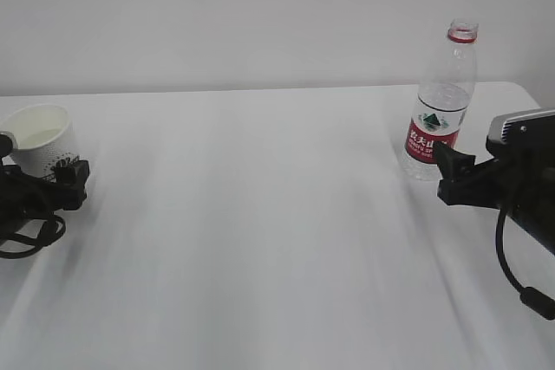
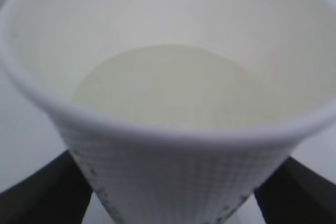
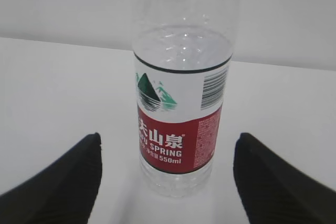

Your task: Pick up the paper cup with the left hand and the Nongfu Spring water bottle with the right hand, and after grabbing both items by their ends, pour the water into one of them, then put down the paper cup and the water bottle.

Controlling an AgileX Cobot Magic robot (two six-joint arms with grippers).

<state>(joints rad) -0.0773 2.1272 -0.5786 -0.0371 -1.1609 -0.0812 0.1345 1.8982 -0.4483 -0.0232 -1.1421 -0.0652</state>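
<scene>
Paper cup point(image 2: 173, 129) stands at table point(image 1: 260, 214) left edge, thin-walled, crushable; left pincer point(image 1: 52, 186) flanks its base, fingers apart. Nongfu Spring water bottle point(image 3: 181, 119), uncapped, light, slick, stands far right; right pincer point(image 3: 168, 182) apart. You should grip low, gently.

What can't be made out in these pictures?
- Small white paper cup: its base is cut off by the left wrist view's bottom edge; its logo is blurred.
- Tall clear plastic bottle with red label: its neck runs past the right wrist view's top edge.
- Left tool: partly cut off by the exterior view's left edge.
</scene>
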